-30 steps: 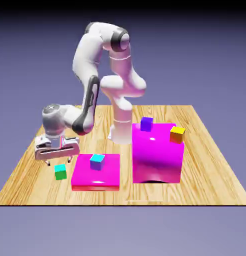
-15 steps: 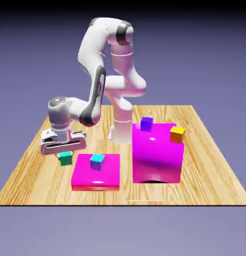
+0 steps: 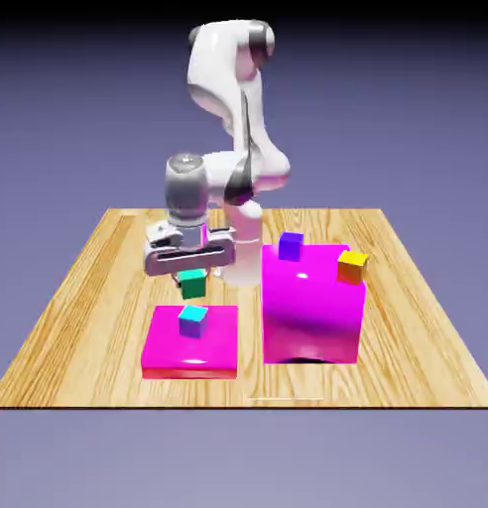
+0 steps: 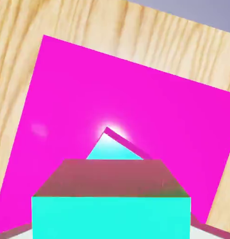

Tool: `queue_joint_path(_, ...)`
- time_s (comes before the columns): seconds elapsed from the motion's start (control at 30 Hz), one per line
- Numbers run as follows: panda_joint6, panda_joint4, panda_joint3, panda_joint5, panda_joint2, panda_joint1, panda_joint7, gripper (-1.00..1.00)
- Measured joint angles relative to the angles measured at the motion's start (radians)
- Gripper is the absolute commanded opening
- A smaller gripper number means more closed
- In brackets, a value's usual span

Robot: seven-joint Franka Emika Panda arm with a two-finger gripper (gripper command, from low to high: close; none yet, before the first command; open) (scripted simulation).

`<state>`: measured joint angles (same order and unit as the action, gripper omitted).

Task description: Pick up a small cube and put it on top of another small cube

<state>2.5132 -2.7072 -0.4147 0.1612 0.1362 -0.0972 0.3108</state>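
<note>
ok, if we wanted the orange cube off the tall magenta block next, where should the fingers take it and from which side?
Take the orange cube from straight above, fingers on two opposite flat side faces. It sits upright near the tall magenta block's corner on the exterior view's right, sides clear; the purple cube stands well apart. The gripper currently holds the green cube.

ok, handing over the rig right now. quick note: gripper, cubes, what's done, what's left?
Gripper: shut on the green cube, carried in the air above the low magenta block.
Cyan cube: sits on that block, just below the green cube; in the hand view it shows beyond the held cube.
Done: green cube picked up and brought over.
Left: line it up, lower it onto the cyan cube, open, back off.
</note>
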Motion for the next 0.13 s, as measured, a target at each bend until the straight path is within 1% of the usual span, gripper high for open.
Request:
queue_joint_path(0.03, 0.043, -0.01, -0.002, -0.011, -0.035, 0.0, -0.009, -1.0)
queue_joint_path(0.07, 0.061, -0.014, -0.003, -0.016, -0.049, 0.0, -0.013, 1.0)
queue_joint_path(0.13, 0.062, -0.014, -0.002, -0.015, -0.049, 0.0, -0.012, 1.0)
